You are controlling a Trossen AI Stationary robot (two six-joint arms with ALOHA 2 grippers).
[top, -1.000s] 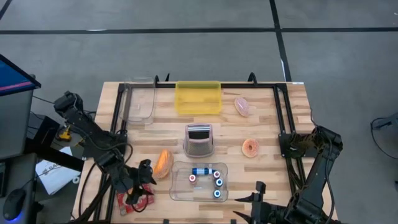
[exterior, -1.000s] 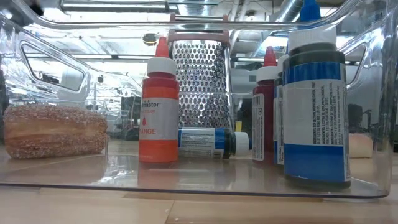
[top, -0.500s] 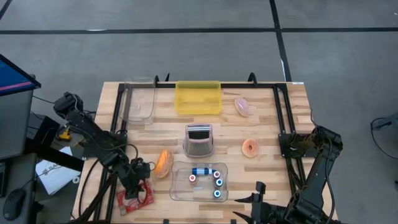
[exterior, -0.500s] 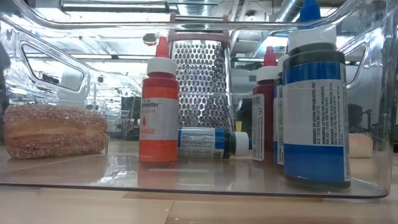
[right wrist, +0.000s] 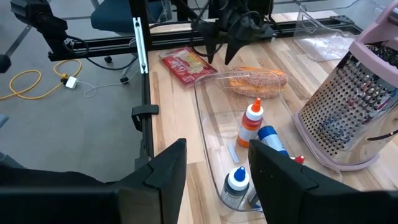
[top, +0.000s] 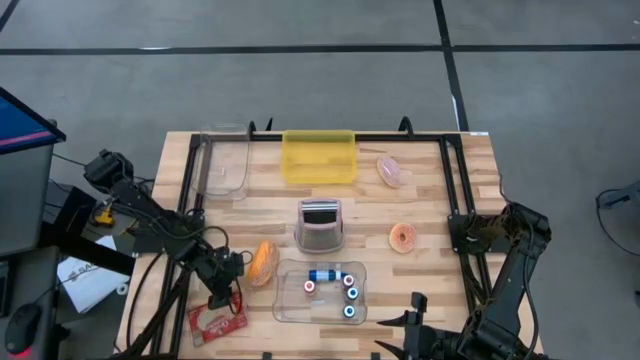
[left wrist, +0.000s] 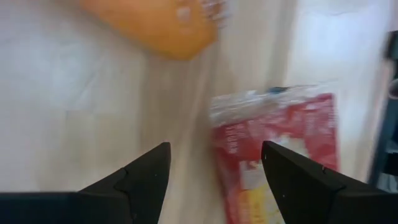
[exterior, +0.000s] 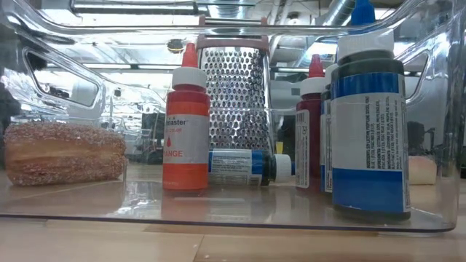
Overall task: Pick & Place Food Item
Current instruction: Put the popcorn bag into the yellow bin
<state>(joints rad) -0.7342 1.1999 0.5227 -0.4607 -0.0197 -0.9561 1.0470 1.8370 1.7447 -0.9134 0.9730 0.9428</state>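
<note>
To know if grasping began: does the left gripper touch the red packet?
Apart. In the left wrist view the left gripper stands open, bare table and part of the red packet showing between jaws.

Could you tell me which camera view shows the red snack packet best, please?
The right wrist view: the whole red packet lies flat on the table, unobstructed, near the left gripper. The high view shows it small, below that gripper. The left wrist view shows it close but blurred and cut off. The low view does not show it.
</note>
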